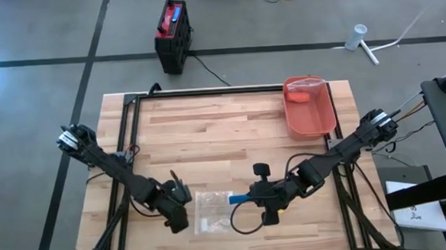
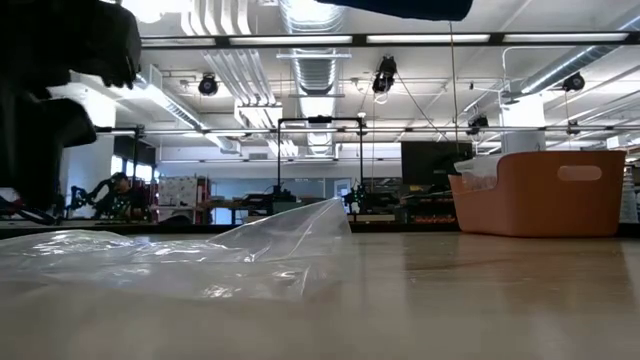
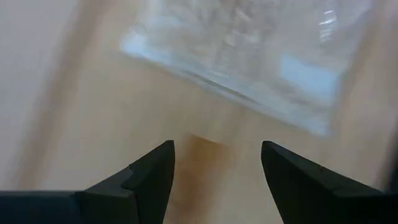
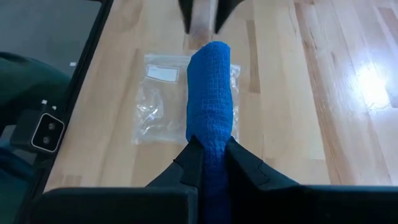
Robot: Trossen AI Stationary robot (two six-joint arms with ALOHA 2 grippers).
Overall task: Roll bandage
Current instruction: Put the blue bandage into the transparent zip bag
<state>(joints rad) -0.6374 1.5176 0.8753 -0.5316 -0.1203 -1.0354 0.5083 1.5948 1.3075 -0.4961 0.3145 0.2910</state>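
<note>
A blue bandage (image 4: pixel 210 93), a loose strip, sticks out of my right gripper (image 4: pixel 211 149), which is shut on it above the table's near middle (image 1: pixel 249 194). Below it a clear plastic bag (image 1: pixel 212 212) lies flat on the wood; the low view shows the bag (image 2: pixel 200 260) crumpled. My left gripper (image 3: pixel 216 149) stands open just left of the bag (image 3: pixel 249 56), pointing steeply down, with only bare wood between its fingers. In the high view it is at the near left (image 1: pixel 182 197). My right gripper pinches the bandage's near end (image 4: pixel 210 138) between its two fingers. The fingers slant down from the table's right and lie along the strip, which juts out past the fingertips. The strip (image 1: pixel 239 197) is lifted clear, over the bag's right edge.
An orange bin (image 1: pixel 310 105) stands at the table's far right, with a small orange thing inside. Black frame rails (image 1: pixel 206 92) run along the far edge and both sides. Bare wood lies between the bin and the grippers.
</note>
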